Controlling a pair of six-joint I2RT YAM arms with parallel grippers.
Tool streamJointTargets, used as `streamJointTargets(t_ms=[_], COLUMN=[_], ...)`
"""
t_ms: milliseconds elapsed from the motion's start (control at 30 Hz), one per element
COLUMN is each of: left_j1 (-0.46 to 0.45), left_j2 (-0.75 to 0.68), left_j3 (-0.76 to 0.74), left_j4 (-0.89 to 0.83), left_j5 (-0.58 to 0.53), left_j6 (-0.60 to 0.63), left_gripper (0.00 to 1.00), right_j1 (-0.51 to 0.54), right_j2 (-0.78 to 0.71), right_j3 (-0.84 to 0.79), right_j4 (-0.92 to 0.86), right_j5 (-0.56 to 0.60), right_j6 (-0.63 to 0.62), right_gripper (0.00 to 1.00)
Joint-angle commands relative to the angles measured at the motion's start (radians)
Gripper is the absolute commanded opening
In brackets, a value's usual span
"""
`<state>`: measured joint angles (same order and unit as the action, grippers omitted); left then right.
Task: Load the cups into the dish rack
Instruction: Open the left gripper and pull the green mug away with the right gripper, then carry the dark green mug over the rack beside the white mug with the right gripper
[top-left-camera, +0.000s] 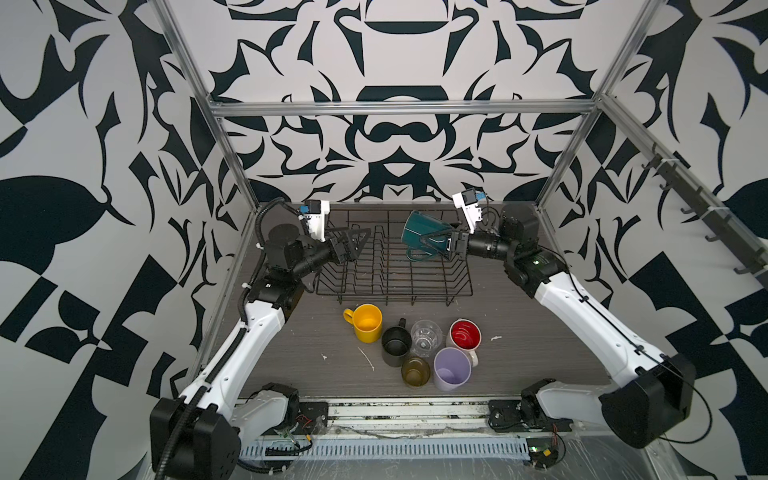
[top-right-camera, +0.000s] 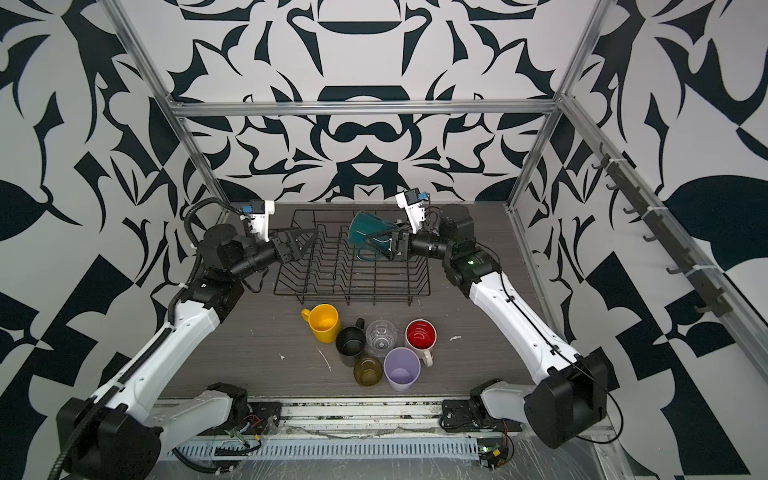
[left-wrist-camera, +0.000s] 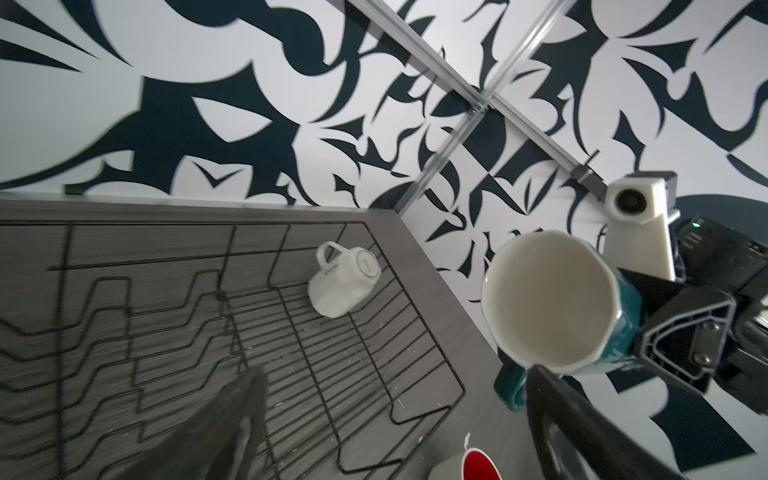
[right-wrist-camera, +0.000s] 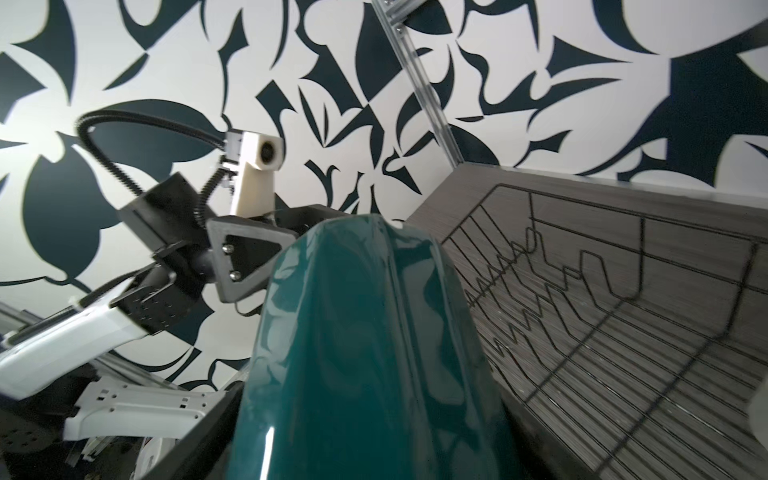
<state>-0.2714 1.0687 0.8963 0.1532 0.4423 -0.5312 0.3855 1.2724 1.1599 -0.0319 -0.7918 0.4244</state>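
The right gripper (top-left-camera: 430, 243) grasps the teal mug (top-left-camera: 417, 226) around its body. It holds the mug tipped sideways above the rack's (top-left-camera: 395, 291) right half. The left gripper (top-left-camera: 359, 241) hangs released and empty over the rack's left side. A white mug (left-wrist-camera: 343, 284) stands upside down in a rack corner. On the surface (top-left-camera: 291, 353) in front of the rack cluster the yellow mug (top-left-camera: 365, 323), black mug (top-left-camera: 396, 345), clear glass (top-left-camera: 426, 336), red-lined mug (top-left-camera: 465, 334), amber glass (top-left-camera: 415, 372) and lilac tumbler (top-left-camera: 452, 369).

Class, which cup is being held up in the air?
The teal mug, tipped sideways in the right gripper above the dish rack. The white mug rests in it; the rest stand on the table.
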Motion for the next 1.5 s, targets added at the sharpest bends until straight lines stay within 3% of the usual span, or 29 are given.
streamJointTargets(t_ms=[0,267,500,1000,1467], left_j1=[0.006,0.005,0.005,0.006,0.005], left_j2=[-0.062,-0.135,-0.139,-0.187,-0.226], left_j3=[-0.028,-0.077,-0.066,-0.078,-0.087], left_j4=[-0.020,-0.066,-0.125,-0.204,-0.262], left_j5=[-0.173,-0.427,-0.480,-0.519,-0.542], left_j6=[0.034,0.050,0.057,0.087,0.093], left_gripper=[0.99,1.00,1.00,1.00,0.99], right_j1=[-0.001,0.045,0.136,0.186,0.191], right_j2=[-0.034,0.083,0.282,0.728,1.053], right_j3=[0.097,0.253,0.484,0.977,1.334], right_j4=[-0.093,-0.378,-0.598,-0.925,-1.055], right_j5=[0.101,0.359,0.610,0.854,0.910], right_j6=[-0.104,-0.259,-0.357,-0.462,-0.507], right_gripper=[0.00,0.00,0.00,0.00,0.00])
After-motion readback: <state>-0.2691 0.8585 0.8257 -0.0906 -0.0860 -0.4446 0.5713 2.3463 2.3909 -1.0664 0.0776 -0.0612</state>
